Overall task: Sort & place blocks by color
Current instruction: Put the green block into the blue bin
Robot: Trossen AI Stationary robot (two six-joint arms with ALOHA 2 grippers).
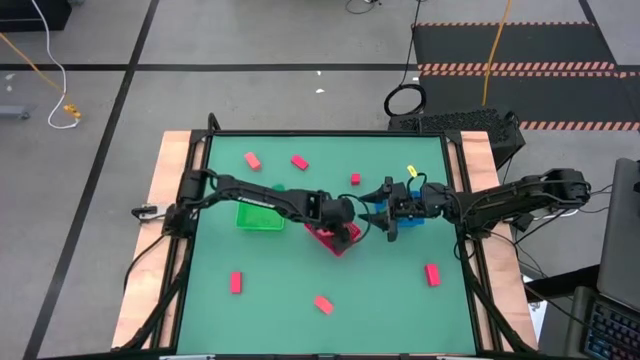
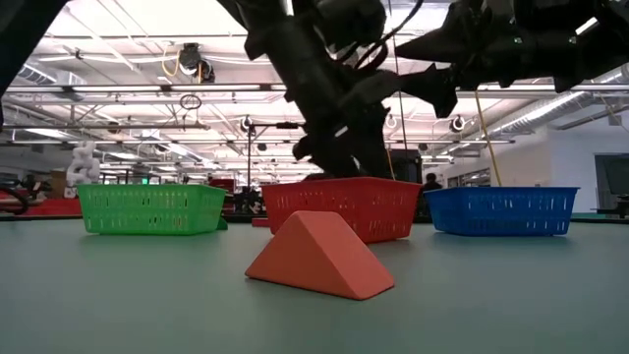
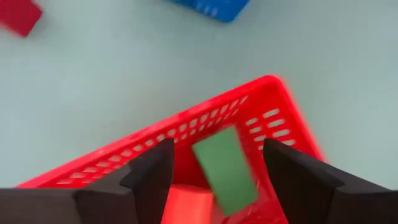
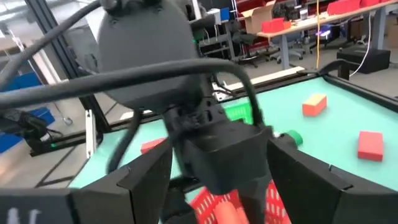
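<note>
You are hovering the left pincer [image 3: 214,180], released, over the red basket [image 3: 249,115] at bench centre, a green block [image 3: 225,169] lying inside, wrong colour there, while the right pincer [image 1: 392,222] is waiting open at three o'clock.

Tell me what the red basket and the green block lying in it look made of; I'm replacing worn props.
The red basket looks like moulded plastic: thin glossy walls pierced by even rows of slots. The green block, below the left hand's open fingers, has flat matte faces, uniform colour and crisp edges, suggesting painted wood or dense foam; I cannot tell which.
</note>
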